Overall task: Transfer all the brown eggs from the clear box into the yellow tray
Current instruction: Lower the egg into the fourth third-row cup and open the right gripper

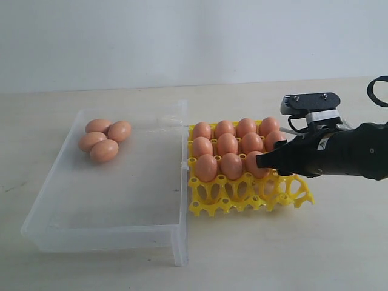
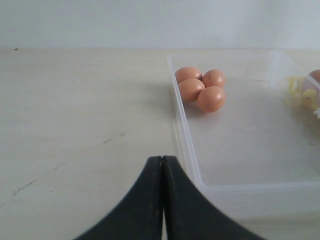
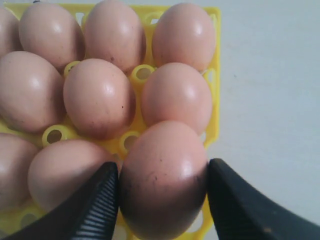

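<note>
Several brown eggs [image 1: 104, 139] lie clustered in the far left corner of the clear box [image 1: 121, 206]. To its right the yellow tray [image 1: 242, 200] holds several eggs in its back three rows, while its front row of cups is bare. My right gripper [image 1: 262, 161] reaches in from the right, shut on one brown egg [image 3: 165, 155] at the right end of the third row. Both fingers [image 3: 97, 195] press the egg's sides. In the left wrist view my left gripper [image 2: 162, 159] is shut on nothing, over the table just outside the clear box [image 2: 186, 145]. It does not show in the exterior view.
The clear box's right wall [image 1: 182, 182] runs close along the tray's left edge. Pale bare tabletop [image 1: 273, 254] surrounds both. The black right arm [image 1: 345, 151] with its camera mount hangs over the tray's right side.
</note>
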Robot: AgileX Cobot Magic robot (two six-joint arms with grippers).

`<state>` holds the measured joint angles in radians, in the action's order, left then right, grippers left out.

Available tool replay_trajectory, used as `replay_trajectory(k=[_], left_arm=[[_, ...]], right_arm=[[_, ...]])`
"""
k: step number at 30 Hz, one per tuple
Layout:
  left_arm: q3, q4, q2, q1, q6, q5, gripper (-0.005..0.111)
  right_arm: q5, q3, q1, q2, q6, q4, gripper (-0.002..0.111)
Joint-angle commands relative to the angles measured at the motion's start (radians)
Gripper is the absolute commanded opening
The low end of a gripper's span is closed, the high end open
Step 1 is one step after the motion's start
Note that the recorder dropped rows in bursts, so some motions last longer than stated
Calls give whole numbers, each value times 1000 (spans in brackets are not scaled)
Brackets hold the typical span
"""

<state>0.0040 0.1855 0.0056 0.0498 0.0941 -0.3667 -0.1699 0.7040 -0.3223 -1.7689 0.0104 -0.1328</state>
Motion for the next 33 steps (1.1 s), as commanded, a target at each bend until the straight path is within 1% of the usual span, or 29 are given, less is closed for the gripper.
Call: replay_trajectory(k=[1,8,16,18,20,22,24,27,28,30,33], left_arm=[[-4,2,-6,-1,3,4,0],[-4,2,-6,-1,3,4,0],[-4,2,-6,-1,3,4,0],[-4,2,-6,-1,3,4,0],[-4,2,-6,-1,3,4,0],[-4,2,-6,-1,3,4,0],[-4,2,-6,-1,3,4,0],[-4,2,-6,-1,3,4,0],[-4,2,-6,-1,3,4,0],[-4,2,-6,-1,3,4,0],[-4,2,-6,-1,3,4,0]], right_arm=[[-28,-4,3,-1,-34,1,0],[-34,-4,5,-1,-96,-52,0],[-36,-4,5,-1,-115,-54,0],[-36,-4,5,-1,-117,-54,2],[-36,-4,5,-1,-122,-52,7],[-36,-4,5,-1,-122,-52,17],[-36,-4,5,-1,-122,-52,27],[-36,-4,5,-1,-122,-62,48],[-36,-4,5,-1,-122,-70,52],[-36,-4,5,-1,-122,-72,57],[-38,-4,5,-1,-122,-74,57]])
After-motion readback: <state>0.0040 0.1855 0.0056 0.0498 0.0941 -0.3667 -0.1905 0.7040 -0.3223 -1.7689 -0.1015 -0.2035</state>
